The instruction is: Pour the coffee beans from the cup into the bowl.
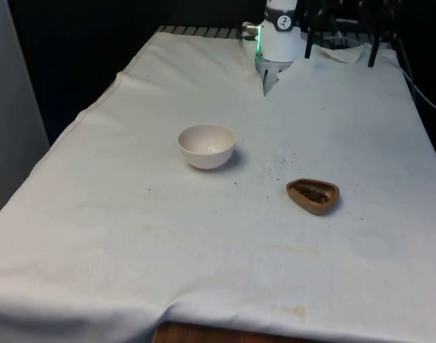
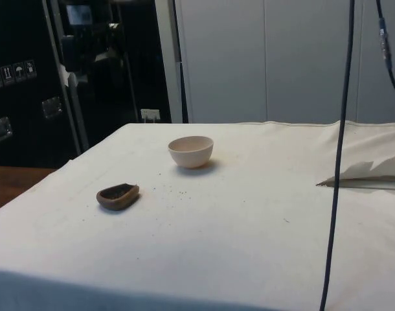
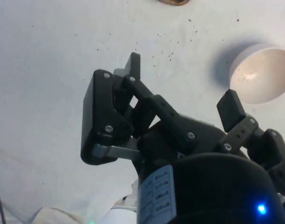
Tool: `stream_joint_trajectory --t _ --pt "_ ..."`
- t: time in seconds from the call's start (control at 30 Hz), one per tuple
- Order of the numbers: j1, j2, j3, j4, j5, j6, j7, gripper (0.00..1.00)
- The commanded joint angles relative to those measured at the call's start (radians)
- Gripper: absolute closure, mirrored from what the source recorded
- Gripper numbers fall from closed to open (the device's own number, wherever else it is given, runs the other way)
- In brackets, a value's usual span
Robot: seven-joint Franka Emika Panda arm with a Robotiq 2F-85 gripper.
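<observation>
**Colleague:** So, where are you with the pour?

**Me:** Right at the beginning, by my reading. The brown wooden cup (image 1: pixel 313 196) sits on the white cloth (image 1: pixel 132 236) with dark coffee beans (image 1: pixel 312 193) inside it, towards the front view's right. The white bowl (image 1: pixel 206 145) stands well apart from it, towards the front view's left and a little farther back, and it looks empty to me. Nothing has been poured, then; lifting, carrying and tipping are all left to do.

**Colleague:** And the claw?

**Me:** From the wrist camera I see the gripper (image 3: pixel 182 86) spread wide, with nothing between its fingers (image 3: pixel 105 121). It hangs high above the cloth, with the cup roughly below it and the bowl farther off. I'd say I have to bring it down to the cup first.

**Colleague:** Give me a count.

**Me:** One cup, one bowl, one gripper. The beans in the cup are too small for me to count. There is also a scatter of dark specks (image 1: pixel 284 158) on the cloth between cup and bowl; I cannot tell whether they are bean crumbs or plain dirt.
</observation>
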Motion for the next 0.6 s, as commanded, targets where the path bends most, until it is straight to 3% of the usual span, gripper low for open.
stream_joint_trajectory --t 0.0,0.13,0.2,0.43,0.47,0.57 --pt "0.005 0.009 -0.001 0.003 -0.015 0.011 0.018 0.0" --pt "0.0 0.017 0.008 0.003 -0.024 0.015 0.029 0.0" --pt "0.006 0.034 0.009 0.012 -0.046 0.028 0.056 0.0" --pt "0.009 0.067 0.019 0.021 -0.09 0.047 0.103 0.0" --pt "0.003 0.063 0.022 0.018 -0.085 0.044 0.096 0.0" --pt "0.01 0.077 0.023 0.023 -0.108 0.054 0.122 0.0"
